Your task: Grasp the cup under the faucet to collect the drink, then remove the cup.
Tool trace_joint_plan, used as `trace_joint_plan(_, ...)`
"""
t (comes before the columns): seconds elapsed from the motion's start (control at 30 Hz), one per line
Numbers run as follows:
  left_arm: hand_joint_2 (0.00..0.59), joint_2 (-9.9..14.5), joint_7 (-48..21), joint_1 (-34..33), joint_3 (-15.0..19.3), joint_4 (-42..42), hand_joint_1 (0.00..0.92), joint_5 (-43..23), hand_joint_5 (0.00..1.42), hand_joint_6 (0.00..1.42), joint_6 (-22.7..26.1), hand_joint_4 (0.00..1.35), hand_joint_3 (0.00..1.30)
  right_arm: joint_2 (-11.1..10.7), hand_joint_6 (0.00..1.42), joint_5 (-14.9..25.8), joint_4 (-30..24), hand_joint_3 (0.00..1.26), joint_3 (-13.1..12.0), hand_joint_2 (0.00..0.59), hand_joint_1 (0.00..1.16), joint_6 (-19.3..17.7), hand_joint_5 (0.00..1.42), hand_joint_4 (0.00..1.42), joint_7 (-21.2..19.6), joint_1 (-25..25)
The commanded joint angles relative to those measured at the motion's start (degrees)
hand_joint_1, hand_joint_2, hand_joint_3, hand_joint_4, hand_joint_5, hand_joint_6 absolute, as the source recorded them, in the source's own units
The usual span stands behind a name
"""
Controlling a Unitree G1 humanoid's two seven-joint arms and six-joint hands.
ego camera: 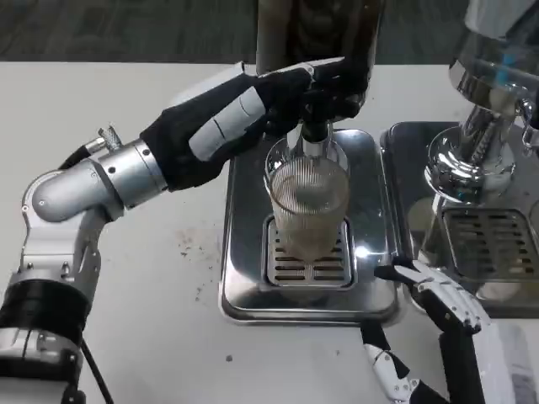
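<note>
A ribbed clear cup (308, 202) stands upright on the slotted grate (308, 268) of a steel drip tray (244, 252), directly under the faucet (314, 135). The cup holds a pale brown drink. My left hand (244, 114), in a black cover, reaches in from the left above the cup, and its fingers wrap the faucet's dark lever (324, 84). It does not touch the cup. My right hand (438, 299) hovers low at the tray's front right corner with its fingers apart and nothing in it.
The dark drink tank (320, 34) rises behind the faucet. A second chrome dispenser (476, 143) with its own drip tray (497, 244) stands close on the right. Bare white table (143, 286) lies left of and in front of the tray.
</note>
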Motion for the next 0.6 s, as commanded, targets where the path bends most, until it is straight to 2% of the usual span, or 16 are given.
trace_joint_plan(0.03, 0.098, 0.99, 0.99, 0.50, -1.22, 2.04, 0.000, 3.49, 0.15, 0.00, -3.24, 0.11, 0.14, 0.13, 0.26, 0.77, 0.65, 0.40, 0.05, 0.374, 0.43, -0.79, 0.25, 0.26, -0.49, 0.02)
trace_joint_plan(0.37, 0.101, 1.34, 2.82, -0.32, -0.82, 5.75, 0.000, 4.65, 0.15, 0.00, -9.29, 0.12, 0.14, 0.09, 0.27, 1.41, 1.11, 0.40, 0.31, 0.374, 0.42, -0.94, 0.25, 0.27, 0.03, -0.57)
trace_joint_plan(0.6, 0.101, 1.52, 4.18, -2.23, -1.51, 10.23, 0.000, 7.29, 0.14, 0.00, -15.62, 0.11, 0.14, -0.18, 0.27, 2.25, 1.19, 0.40, 0.11, 0.382, 0.41, -1.13, 0.26, 0.27, -0.10, -0.03)
